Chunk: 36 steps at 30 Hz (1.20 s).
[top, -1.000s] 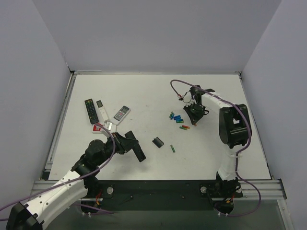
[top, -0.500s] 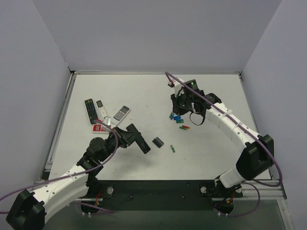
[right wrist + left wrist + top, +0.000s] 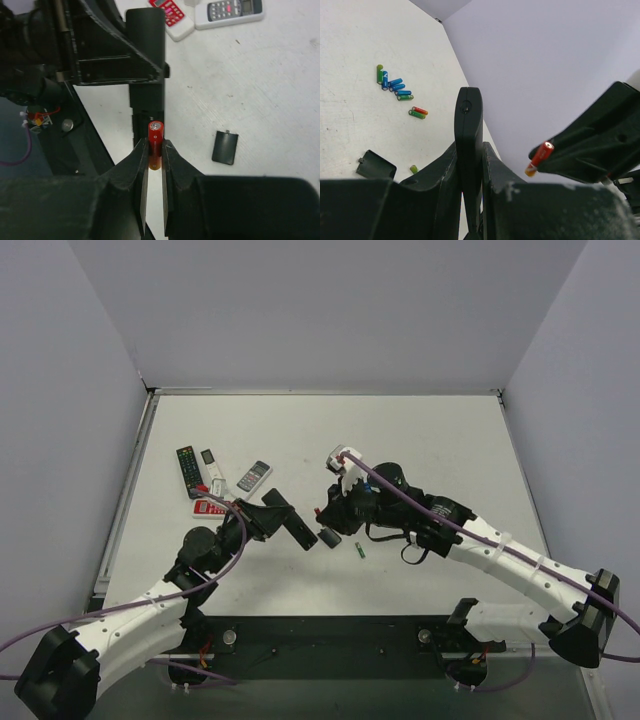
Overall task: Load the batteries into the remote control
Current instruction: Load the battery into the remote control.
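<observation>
My left gripper (image 3: 272,519) is shut on the slim black remote control (image 3: 292,524), held off the table; in the left wrist view the bar (image 3: 468,125) stands edge-on between the fingers. My right gripper (image 3: 154,146) is shut on an orange-red battery (image 3: 155,136), which sits just short of the remote's (image 3: 145,60) open compartment, where a spring shows. In the top view that gripper (image 3: 325,514) is right beside the remote's end. The black cover piece (image 3: 330,537) lies flat below it. Loose blue, green and orange-red batteries (image 3: 395,86) lie farther back.
A black buttoned remote (image 3: 188,470), a slim white one (image 3: 208,468), a white-grey one (image 3: 254,476) and a red-and-white one (image 3: 208,507) lie at the left. A single green battery (image 3: 361,550) rests beside the cover. The right arm stretches across the table's middle.
The right arm swung from the battery pile at the back right to the table's centre, carrying the orange-red battery. The left arm moved the remote slightly right and farther from the near edge.
</observation>
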### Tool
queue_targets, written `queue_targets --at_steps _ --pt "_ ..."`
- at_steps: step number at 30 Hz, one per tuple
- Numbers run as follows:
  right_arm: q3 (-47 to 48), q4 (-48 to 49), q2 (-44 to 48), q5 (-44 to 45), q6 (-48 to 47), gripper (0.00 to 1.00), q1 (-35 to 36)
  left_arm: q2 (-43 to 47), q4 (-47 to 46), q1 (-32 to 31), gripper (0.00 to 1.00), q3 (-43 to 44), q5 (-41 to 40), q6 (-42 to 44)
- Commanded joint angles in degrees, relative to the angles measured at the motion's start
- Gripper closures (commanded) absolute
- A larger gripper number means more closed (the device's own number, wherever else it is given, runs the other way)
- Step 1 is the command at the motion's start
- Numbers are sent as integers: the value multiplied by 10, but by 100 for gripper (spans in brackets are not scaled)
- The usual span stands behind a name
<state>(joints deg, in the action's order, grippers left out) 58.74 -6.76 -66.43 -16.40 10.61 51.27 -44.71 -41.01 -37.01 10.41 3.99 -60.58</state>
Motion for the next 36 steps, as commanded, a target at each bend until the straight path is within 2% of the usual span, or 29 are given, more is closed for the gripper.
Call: queue_targets --at_steps 1,17,28,36 --pt "-13 63 19 9 14 100 37 -9 -62 2 100 23 -5 -9" --pt "-50 161 -32 30 14 100 79 3 -90 1 100 16 -7 -42" --pt "-51 144 -49 46 -9 100 94 26 -92 1 100 6 -24 -55" --pt "-34 98 -61 48 -15 100 106 30 -92 1 100 3 -34 -53"
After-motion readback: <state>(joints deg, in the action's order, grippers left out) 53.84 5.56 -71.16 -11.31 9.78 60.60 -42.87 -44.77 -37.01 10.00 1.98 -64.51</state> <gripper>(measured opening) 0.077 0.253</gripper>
